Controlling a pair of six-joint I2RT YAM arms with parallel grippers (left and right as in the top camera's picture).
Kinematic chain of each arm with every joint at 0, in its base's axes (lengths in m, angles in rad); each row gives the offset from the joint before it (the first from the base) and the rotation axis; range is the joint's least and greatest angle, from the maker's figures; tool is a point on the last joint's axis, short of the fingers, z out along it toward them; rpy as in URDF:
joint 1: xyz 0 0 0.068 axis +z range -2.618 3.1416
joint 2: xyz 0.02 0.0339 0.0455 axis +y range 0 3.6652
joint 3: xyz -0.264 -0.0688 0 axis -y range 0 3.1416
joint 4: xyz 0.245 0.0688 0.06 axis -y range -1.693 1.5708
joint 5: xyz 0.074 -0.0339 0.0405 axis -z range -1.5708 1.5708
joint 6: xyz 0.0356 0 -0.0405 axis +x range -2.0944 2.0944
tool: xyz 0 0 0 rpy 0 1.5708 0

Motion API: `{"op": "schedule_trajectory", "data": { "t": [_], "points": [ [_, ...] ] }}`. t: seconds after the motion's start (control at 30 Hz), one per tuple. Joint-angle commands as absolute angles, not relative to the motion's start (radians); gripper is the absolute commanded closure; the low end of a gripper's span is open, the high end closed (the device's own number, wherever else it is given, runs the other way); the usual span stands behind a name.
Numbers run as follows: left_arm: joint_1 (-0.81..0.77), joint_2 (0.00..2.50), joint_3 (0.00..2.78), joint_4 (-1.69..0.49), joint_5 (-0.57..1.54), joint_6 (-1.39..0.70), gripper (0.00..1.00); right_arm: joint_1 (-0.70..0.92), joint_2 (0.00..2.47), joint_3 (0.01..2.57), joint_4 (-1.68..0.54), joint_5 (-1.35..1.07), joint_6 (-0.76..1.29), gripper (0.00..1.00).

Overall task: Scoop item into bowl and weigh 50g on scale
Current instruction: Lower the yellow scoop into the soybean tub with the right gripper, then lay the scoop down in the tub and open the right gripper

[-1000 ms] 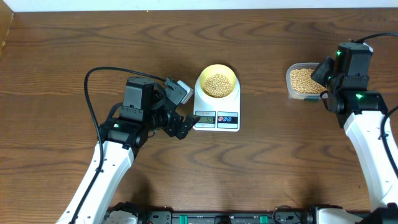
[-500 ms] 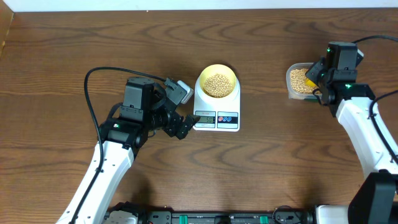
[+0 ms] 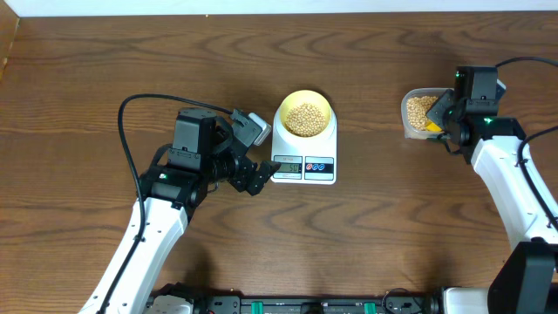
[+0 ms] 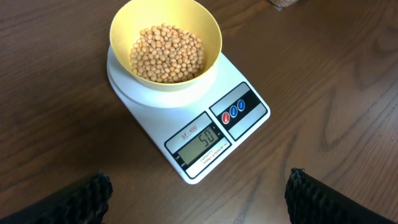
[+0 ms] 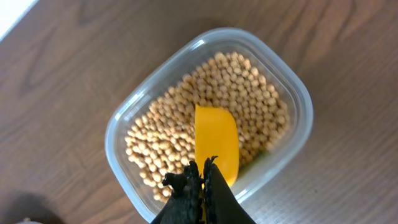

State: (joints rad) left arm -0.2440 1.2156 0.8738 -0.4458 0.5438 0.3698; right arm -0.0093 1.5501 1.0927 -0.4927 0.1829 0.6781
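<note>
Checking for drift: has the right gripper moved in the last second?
Yes. The right gripper has shifted slightly leftward over the unmoved tub, exposing its yellow scoop.

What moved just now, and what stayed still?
The right gripper, shut on the yellow scoop, shifted slightly toward the clear tub, and the scoop now shows at the tub's near edge. The left gripper, open, the bowl of beans and the scale stayed put.
</note>
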Motion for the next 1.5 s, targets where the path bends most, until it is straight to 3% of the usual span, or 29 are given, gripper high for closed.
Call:
{"op": "schedule_trajectory", "data": {
  "t": [0.0,0.3,0.5,1.1,1.17,1.3,1.47],
  "points": [
    [-0.241,1.206,0.872,-0.448,0.538,0.372,0.09,-0.012,1.555,1.097,-0.523,0.189,0.693,0.96],
    [-0.241,1.206,0.872,-0.448,0.538,0.372,0.09,-0.012,1.555,1.097,-0.527,0.189,0.691,0.79],
    [-0.241,1.206,0.872,-0.448,0.538,0.372,0.09,-0.012,1.555,1.097,-0.527,0.189,0.691,0.55],
    [-0.241,1.206,0.872,-0.448,0.538,0.372,0.09,-0.012,1.555,1.097,-0.528,0.181,0.691,0.48],
    [-0.241,1.206,0.872,-0.447,0.538,0.372,0.09,-0.012,1.555,1.097,-0.528,0.180,0.691,0.42],
    [-0.241,1.206,0.872,-0.448,0.538,0.372,0.09,-0.012,1.555,1.097,-0.528,0.180,0.691,0.19],
    [-0.241,1.206,0.872,-0.448,0.538,0.372,0.09,-0.012,1.555,1.097,-0.528,0.180,0.691,0.04]
  ]
}}
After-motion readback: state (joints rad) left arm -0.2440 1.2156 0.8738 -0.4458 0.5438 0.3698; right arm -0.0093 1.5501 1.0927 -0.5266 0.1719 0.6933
